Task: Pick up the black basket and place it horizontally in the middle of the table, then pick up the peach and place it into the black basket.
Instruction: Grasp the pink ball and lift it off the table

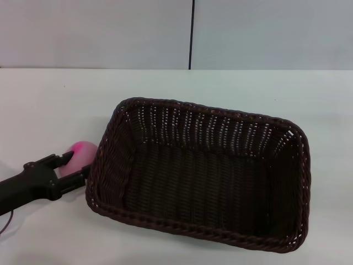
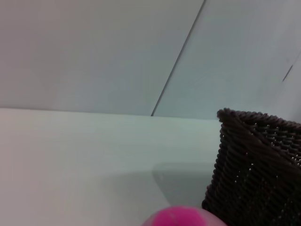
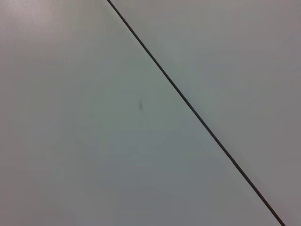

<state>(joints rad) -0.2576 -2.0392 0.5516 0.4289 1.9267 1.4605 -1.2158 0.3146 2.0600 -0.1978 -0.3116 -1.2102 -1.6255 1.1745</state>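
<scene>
The black basket [image 1: 209,107] stands upright in the middle of the white table [image 1: 49,105], long side across, and nothing lies inside it. The peach [image 1: 81,152] is just outside the basket's left wall, close to it. My left gripper [image 1: 79,166] reaches in from the lower left, with one finger on each side of the peach, not yet shut on it. In the left wrist view the peach [image 2: 181,217] shows at the picture's edge, with the basket's corner [image 2: 258,165] beside it. I cannot tell whether the peach rests on the table. My right gripper is out of view.
A pale wall with a dark vertical seam [image 1: 191,33] stands behind the table's far edge. The right wrist view shows only that wall and seam [image 3: 188,106]. Bare tabletop [image 2: 70,155] lies to the left of the basket and behind it.
</scene>
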